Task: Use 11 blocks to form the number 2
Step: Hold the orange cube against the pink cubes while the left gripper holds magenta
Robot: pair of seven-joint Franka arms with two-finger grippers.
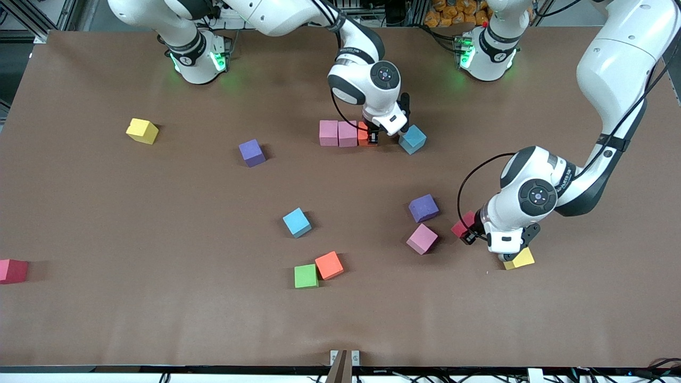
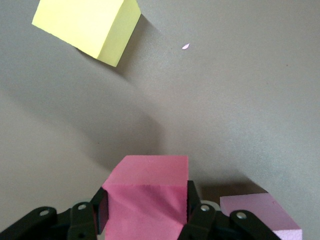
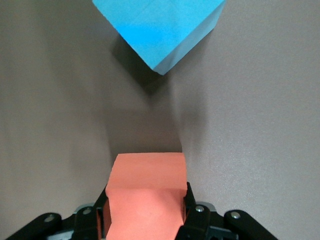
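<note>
Two pink blocks point(image 1: 328, 133) point(image 1: 347, 133) stand side by side on the brown table, toward the robots' bases. My right gripper point(image 1: 371, 137) point(image 3: 146, 205) is shut on an orange block point(image 1: 363, 133) point(image 3: 147, 185), which sits at the end of that pink row. A blue block point(image 1: 412, 139) point(image 3: 157, 30) lies just past it. Toward the left arm's end, my left gripper point(image 1: 464, 230) point(image 2: 146, 200) is shut on a red block point(image 1: 462, 225) point(image 2: 147, 190). That block is clear of the table. A yellow block point(image 1: 520, 259) point(image 2: 87, 27) lies beside the left hand.
Loose blocks lie about: pink point(image 1: 422, 238) point(image 2: 260, 217), purple point(image 1: 423, 207), blue point(image 1: 296, 222), orange point(image 1: 329, 265), green point(image 1: 306, 276), purple point(image 1: 251, 152), yellow point(image 1: 142, 130). A red one point(image 1: 13, 271) sits at the right arm's end of the table.
</note>
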